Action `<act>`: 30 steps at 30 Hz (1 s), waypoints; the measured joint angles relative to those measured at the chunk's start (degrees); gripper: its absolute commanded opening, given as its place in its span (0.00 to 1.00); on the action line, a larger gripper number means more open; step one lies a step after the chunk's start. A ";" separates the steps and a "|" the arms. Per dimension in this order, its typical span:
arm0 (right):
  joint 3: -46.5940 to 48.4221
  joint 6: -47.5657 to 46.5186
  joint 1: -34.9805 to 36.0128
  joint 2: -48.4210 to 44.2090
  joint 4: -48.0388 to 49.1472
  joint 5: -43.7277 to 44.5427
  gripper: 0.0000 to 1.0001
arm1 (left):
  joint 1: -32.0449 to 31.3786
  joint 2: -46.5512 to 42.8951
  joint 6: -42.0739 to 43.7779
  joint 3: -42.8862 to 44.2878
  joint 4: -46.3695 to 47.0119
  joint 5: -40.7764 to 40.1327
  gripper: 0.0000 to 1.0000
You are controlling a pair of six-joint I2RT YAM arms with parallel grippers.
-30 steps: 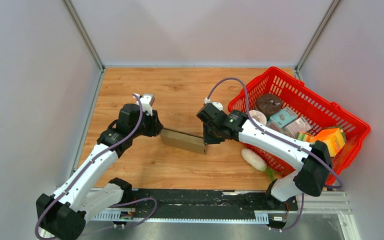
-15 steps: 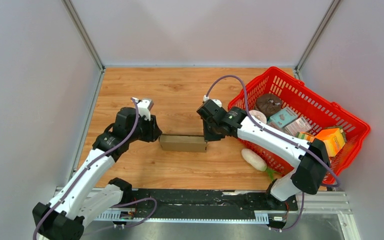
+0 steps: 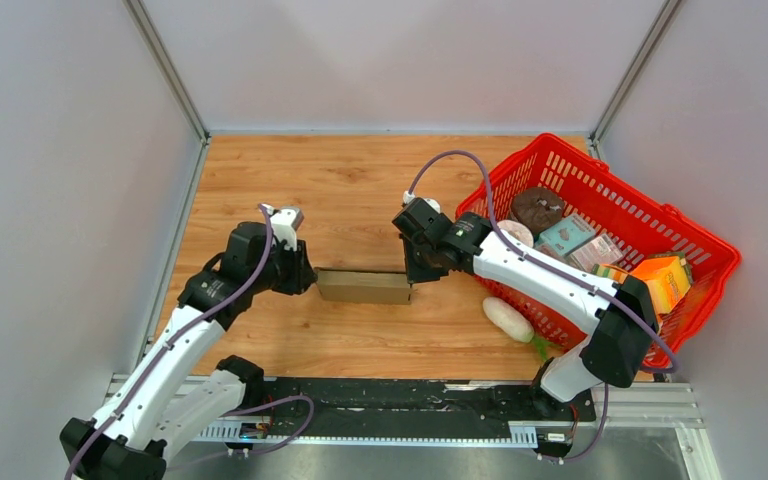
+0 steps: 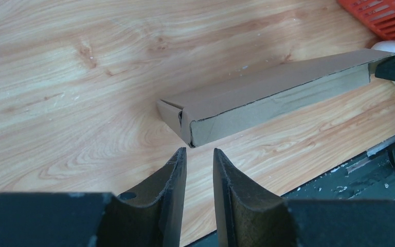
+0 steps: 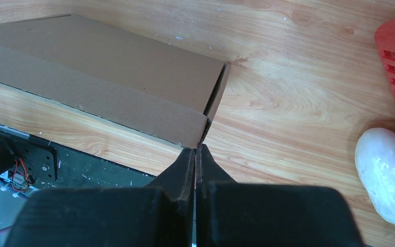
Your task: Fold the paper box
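The paper box (image 3: 365, 286) is a flat, closed brown cardboard box held up above the middle of the wooden table by my right gripper. My left gripper (image 3: 308, 275) sits just off its left end. In the left wrist view the box's corner (image 4: 185, 126) lies right ahead of the left gripper (image 4: 199, 152), which is open by a narrow gap with nothing between the fingers. My right gripper (image 3: 412, 280) is at the box's right end. In the right wrist view it (image 5: 196, 148) is shut, its tips touching the near right corner of the box (image 5: 108, 77) where a side flap ends.
A red plastic basket (image 3: 560, 150) with several packaged goods stands at the right, close behind the right arm. A white radish (image 3: 508, 318) lies on the table against the basket's near side. The black rail (image 3: 390, 400) runs along the table's near edge.
The box has turned from tilted to being held level above the table. My left gripper has come nearer along the box's left end and its fingers have narrowed. The right gripper stayed shut.
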 measured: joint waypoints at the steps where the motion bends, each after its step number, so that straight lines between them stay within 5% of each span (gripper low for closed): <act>1: 0.00 0.00 0.00 0.00 0.00 -0.15 0.00 | 0.00 0.20 0.00 0.00 0.00 0.00 0.34; 20: -0.02 -0.02 0.00 0.00 0.48 -1.84 0.00 | 0.00 4.81 -0.26 0.00 2.71 1.09 0.28; 30: -0.04 0.00 0.00 0.00 0.55 -2.08 0.00 | 0.00 5.31 -0.72 0.00 2.40 -2.32 0.06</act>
